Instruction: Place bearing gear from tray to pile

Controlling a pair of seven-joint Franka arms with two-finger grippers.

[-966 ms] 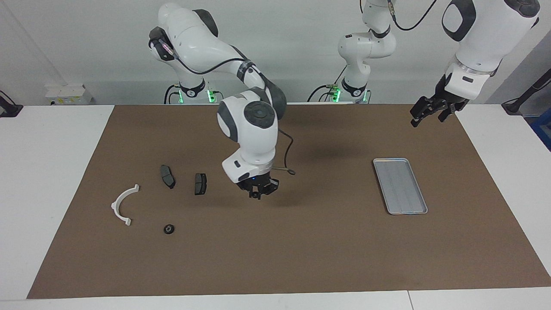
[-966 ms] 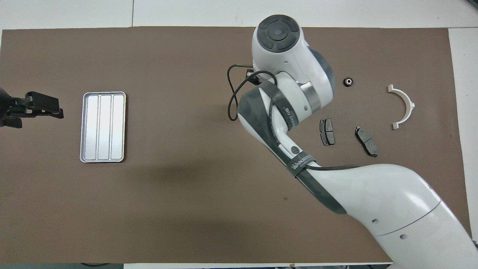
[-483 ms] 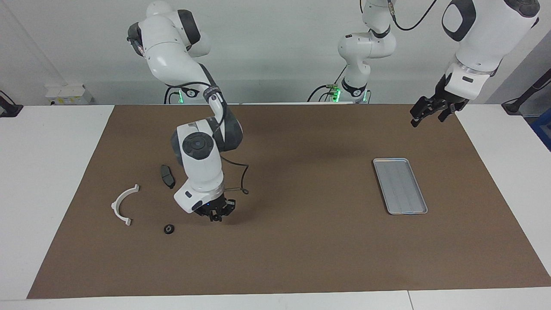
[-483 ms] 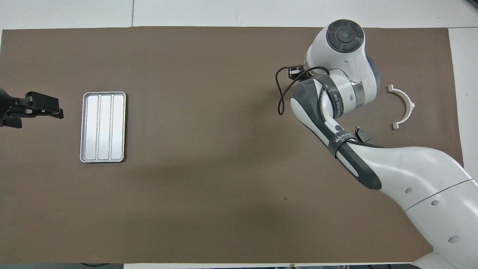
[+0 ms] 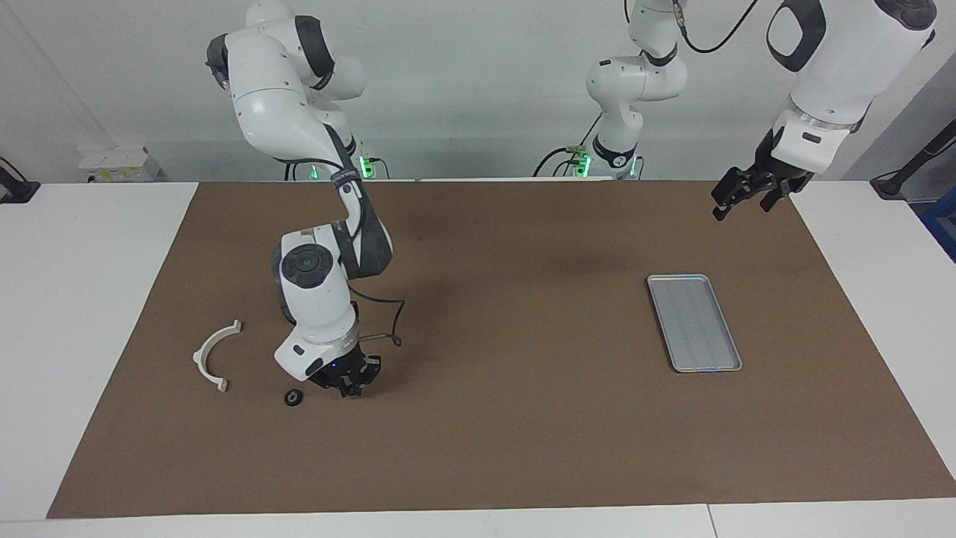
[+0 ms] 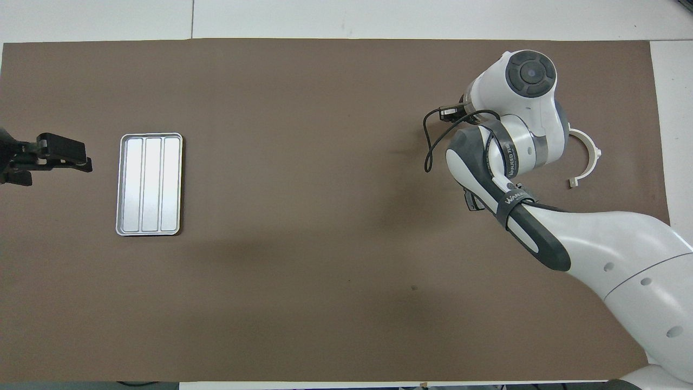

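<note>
Right gripper (image 5: 351, 388) is low over the mat, fingers clamped shut with any held part hidden, just beside a bearing gear (image 5: 293, 397) already by the white bracket (image 5: 213, 356), tray (image 5: 693, 322) empty, left gripper (image 5: 739, 196) waiting spread open past it.

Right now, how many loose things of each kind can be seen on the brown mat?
Silver tray: 1
White half-ring bracket: 1
Small black gear: 1
Dark grey plate: 1 in view, partly hidden
Total: 4
</note>
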